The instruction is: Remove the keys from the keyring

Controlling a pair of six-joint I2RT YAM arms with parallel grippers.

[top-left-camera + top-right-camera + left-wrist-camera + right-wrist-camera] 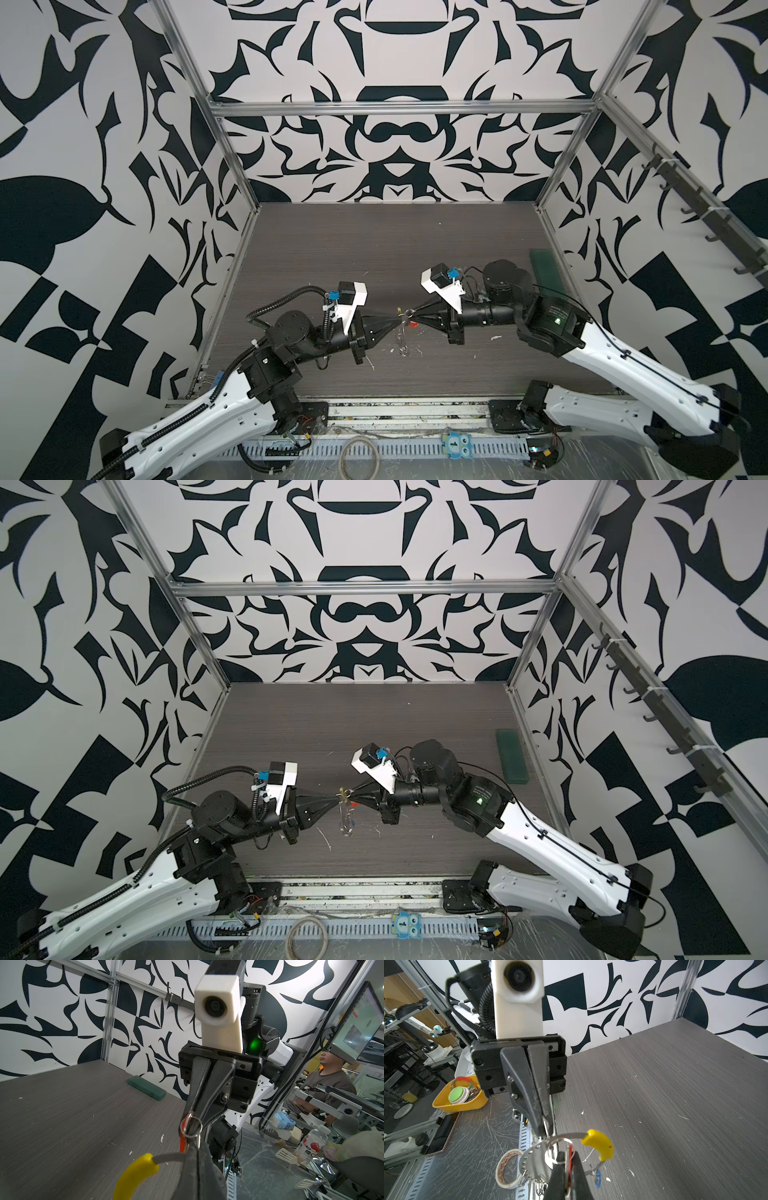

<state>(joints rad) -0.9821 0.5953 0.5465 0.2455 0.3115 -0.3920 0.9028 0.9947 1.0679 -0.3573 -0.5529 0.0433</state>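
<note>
Above the table's middle my two grippers meet tip to tip in both top views. My left gripper (397, 321) (194, 1146) is shut on the grey band of the keyring (533, 1157), close to its yellow sleeve (133, 1176) (600, 1145). My right gripper (412, 317) (568, 1153) is shut on the red key (571, 1159) (182, 1142) and its small metal ring (191, 1127). The rest of the dotted loop sags below the tips (404, 345). The blue key (598, 1177) dangles from the loop's far side, seen edge-on.
A green box (546, 270) (146, 1087) lies near the right wall. White scraps dot the table (332, 249). Off the front edge are a tape roll (506, 1169), a yellow bin (460, 1097) and a phone (440, 1134).
</note>
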